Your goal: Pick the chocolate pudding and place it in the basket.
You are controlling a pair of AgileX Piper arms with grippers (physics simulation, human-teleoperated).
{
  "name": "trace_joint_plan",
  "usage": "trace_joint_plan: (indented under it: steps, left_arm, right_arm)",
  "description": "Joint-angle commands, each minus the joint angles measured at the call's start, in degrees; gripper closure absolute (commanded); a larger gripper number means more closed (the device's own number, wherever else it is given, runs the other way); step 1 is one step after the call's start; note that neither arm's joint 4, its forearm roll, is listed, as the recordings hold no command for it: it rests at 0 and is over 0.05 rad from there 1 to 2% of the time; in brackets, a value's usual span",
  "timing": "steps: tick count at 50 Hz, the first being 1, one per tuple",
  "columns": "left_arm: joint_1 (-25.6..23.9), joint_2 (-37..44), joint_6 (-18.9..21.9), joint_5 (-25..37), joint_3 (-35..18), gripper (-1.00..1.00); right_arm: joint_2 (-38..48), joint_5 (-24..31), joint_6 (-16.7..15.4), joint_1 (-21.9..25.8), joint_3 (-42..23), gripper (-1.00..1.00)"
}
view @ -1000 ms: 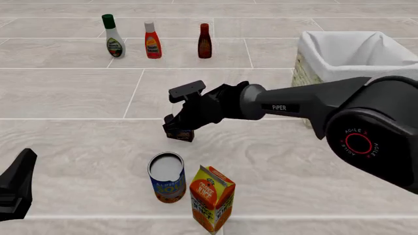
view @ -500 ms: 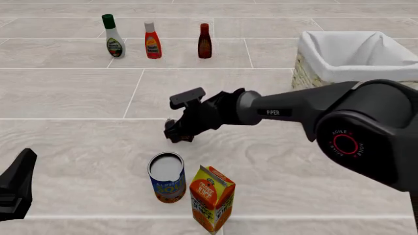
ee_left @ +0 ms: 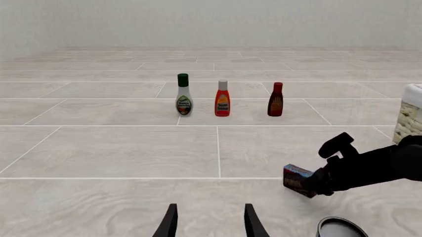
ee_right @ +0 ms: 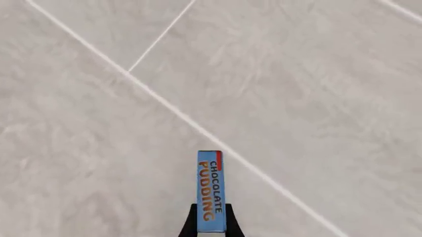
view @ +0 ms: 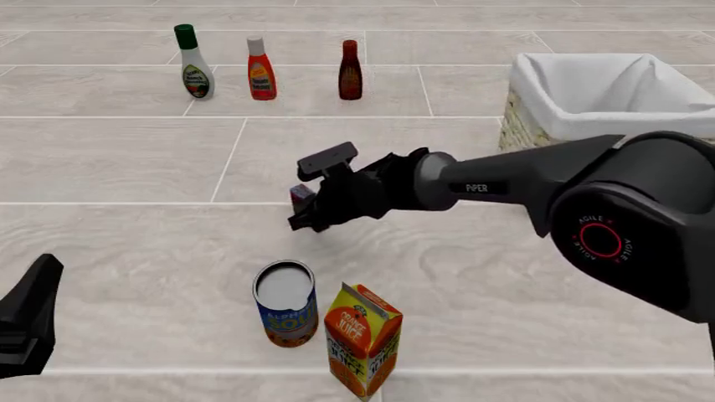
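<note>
Chocolate pudding now clear of the counter, lifted since a second ago, clamped in the right end effector. Basket lies well apart at two o'clock; carry pending. Left end effector idle, fingers spread, holding nothing.

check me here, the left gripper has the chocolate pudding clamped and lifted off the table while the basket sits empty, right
Not the left. The right gripper is shut on the chocolate pudding, held off the table; the right wrist view shows its fingers clamping the box. The left gripper is open and empty. The basket does look empty.
</note>
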Motion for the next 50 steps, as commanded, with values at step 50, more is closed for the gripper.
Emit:
trace_joint_plan:
  steps: [50]
  left_arm:
    - [0.0, 0.0, 0.0, 0.0, 0.0, -1.0]
  right_arm:
    - [-18.5, 3.6, -4.0, -8.1, -1.5, 1.0]
